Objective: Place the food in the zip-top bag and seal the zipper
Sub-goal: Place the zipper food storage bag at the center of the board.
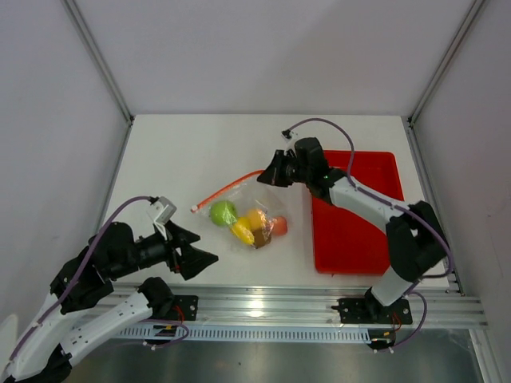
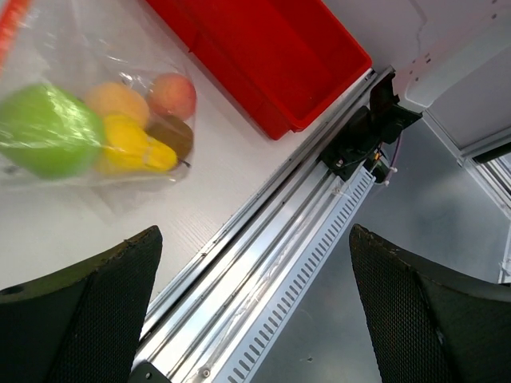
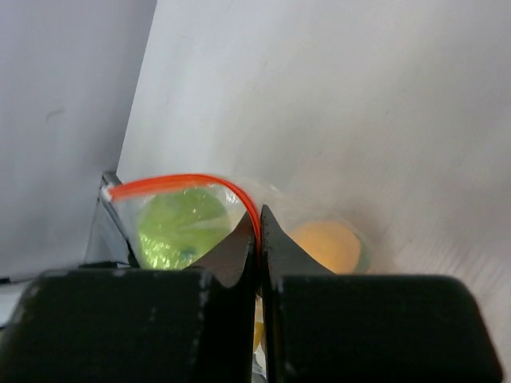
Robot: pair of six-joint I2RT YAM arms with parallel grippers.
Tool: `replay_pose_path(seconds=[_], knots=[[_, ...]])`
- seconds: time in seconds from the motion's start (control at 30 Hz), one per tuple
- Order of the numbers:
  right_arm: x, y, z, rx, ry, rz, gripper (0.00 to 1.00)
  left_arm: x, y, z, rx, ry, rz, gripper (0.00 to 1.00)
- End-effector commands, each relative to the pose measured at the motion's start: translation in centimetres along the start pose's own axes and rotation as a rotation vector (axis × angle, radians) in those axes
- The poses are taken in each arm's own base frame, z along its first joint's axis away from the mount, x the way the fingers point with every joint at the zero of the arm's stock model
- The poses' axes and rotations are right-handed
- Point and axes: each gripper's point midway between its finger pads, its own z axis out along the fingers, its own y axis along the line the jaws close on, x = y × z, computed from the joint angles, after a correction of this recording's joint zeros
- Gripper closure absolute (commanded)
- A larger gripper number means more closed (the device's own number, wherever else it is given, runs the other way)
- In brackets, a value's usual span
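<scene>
The clear zip-top bag (image 1: 246, 209) lies mid-table with the food inside: a green apple (image 1: 223, 212), a yellow pear (image 1: 242, 232), an orange piece (image 1: 255, 218), a red-pink piece (image 1: 279, 226) and a brownish piece (image 1: 261, 238). Its orange-red zipper (image 1: 226, 189) runs from the bag's left corner up to my right gripper (image 1: 267, 177), which is shut on the zipper (image 3: 254, 217). In the right wrist view the apple (image 3: 180, 225) and orange piece (image 3: 323, 243) show behind the fingers. My left gripper (image 1: 200, 254) is open and empty near the front edge, apart from the bag (image 2: 88, 104).
A red rectangular tray (image 1: 355, 211) stands at the right, under my right arm; it also shows in the left wrist view (image 2: 263, 56). The aluminium rail (image 1: 319, 303) runs along the table's front edge. White walls enclose the table.
</scene>
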Motion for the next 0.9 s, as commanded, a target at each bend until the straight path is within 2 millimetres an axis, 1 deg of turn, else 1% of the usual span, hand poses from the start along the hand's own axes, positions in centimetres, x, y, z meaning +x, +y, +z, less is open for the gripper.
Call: replay_pose_path(seconds=[0.0, 0.03, 0.07, 0.1, 0.13, 0.17, 0.2, 0.23, 0.27, 0.3, 0.33, 0.37, 0.4, 0.47, 0.5, 0.53, 0.57, 0.6, 0.67, 0.7, 0.77, 0.8, 0.83, 0.87], knots=[[-4.3, -2.0, 3.2, 0.086, -0.103, 0.133, 1.00, 0.1, -0.3, 0.3, 0.021, -0.004, -0.026, 0.00], [-4.5, -2.6, 4.1, 0.091, -0.103, 0.151, 1.00, 0.2, -0.3, 0.3, 0.023, -0.001, -0.026, 0.01], [-3.8, -4.3, 5.7, 0.115, -0.076, 0.173, 1.00, 0.3, -0.3, 0.4, 0.022, 0.001, -0.027, 0.00], [-4.0, -4.6, 6.5, 0.105, -0.069, 0.191, 1.00, 0.3, -0.3, 0.4, 0.024, 0.001, -0.027, 0.00], [-5.2, -4.8, 7.2, 0.099, -0.086, 0.195, 1.00, 0.4, -0.2, 0.5, 0.022, 0.005, -0.030, 0.01], [-4.5, -6.5, 8.7, 0.121, -0.064, 0.209, 1.00, 0.4, -0.3, 0.5, 0.023, 0.007, -0.031, 0.01], [-4.5, -7.0, 9.3, 0.119, -0.058, 0.212, 1.00, 0.7, -0.1, 0.6, 0.020, 0.016, -0.032, 0.01], [-5.8, -7.0, 9.8, 0.108, -0.076, 0.205, 1.00, 0.8, -0.1, 0.7, 0.018, 0.018, -0.033, 0.00], [-5.1, -8.5, 10.9, 0.129, -0.056, 0.212, 1.00, 0.9, 0.0, 0.7, 0.016, 0.021, -0.034, 0.00], [-5.3, -8.9, 11.3, 0.132, -0.056, 0.204, 1.00, 1.0, 0.0, 0.8, 0.019, 0.022, -0.035, 0.01], [-6.4, -9.1, 11.6, 0.137, -0.074, 0.175, 1.00, 1.0, 0.0, 0.8, 0.022, 0.022, -0.037, 0.00], [-5.9, -10.3, 12.0, 0.170, -0.056, 0.177, 1.00, 1.3, 0.1, 0.9, 0.020, 0.028, -0.040, 0.01], [-6.2, -10.8, 12.1, 0.185, -0.063, 0.166, 1.00, 1.3, 0.0, 0.9, 0.023, 0.028, -0.041, 0.01], [-7.3, -12.0, 11.9, 0.225, -0.084, 0.137, 1.00, 1.6, 0.1, 1.1, 0.023, 0.036, -0.049, 0.00], [-7.1, -12.9, 11.9, 0.257, -0.074, 0.132, 1.00, 1.7, 0.1, 1.1, 0.024, 0.036, -0.050, 0.01], [-7.2, -13.5, 11.8, 0.282, -0.072, 0.123, 0.98, 1.7, 0.1, 1.1, 0.023, 0.038, -0.054, 0.01], [-7.8, -14.2, 11.3, 0.317, -0.078, 0.104, 0.96, 1.8, 0.1, 1.2, 0.025, 0.040, -0.055, 0.00], [-7.9, -14.9, 11.2, 0.338, -0.077, 0.101, 0.94, 1.7, 0.1, 1.2, 0.026, 0.036, -0.058, 0.01], [-8.1, -15.9, 10.6, 0.364, -0.076, 0.095, 0.81, 1.9, 0.1, 1.5, 0.028, 0.039, -0.066, 0.01], [-8.2, -15.9, 10.5, 0.364, -0.073, 0.090, 0.68, 1.9, 0.1, 1.5, 0.033, 0.038, -0.070, 0.01], [-8.1, -15.8, 10.2, 0.367, -0.060, 0.080, 0.56, 2.0, 0.1, 1.8, 0.037, 0.041, -0.077, 0.00], [-7.9, -15.5, 10.1, 0.356, -0.049, 0.056, 0.47, 2.1, 0.0, 1.8, 0.039, 0.043, -0.085, 0.00], [-8.2, -14.9, 9.8, 0.350, -0.053, 0.042, 0.40, 1.9, -0.1, 1.9, 0.045, 0.036, -0.085, 0.00], [-8.0, -14.8, 9.6, 0.356, -0.043, 0.021, 0.37, 2.1, -0.1, 2.0, 0.051, 0.044, -0.087, 0.00]])
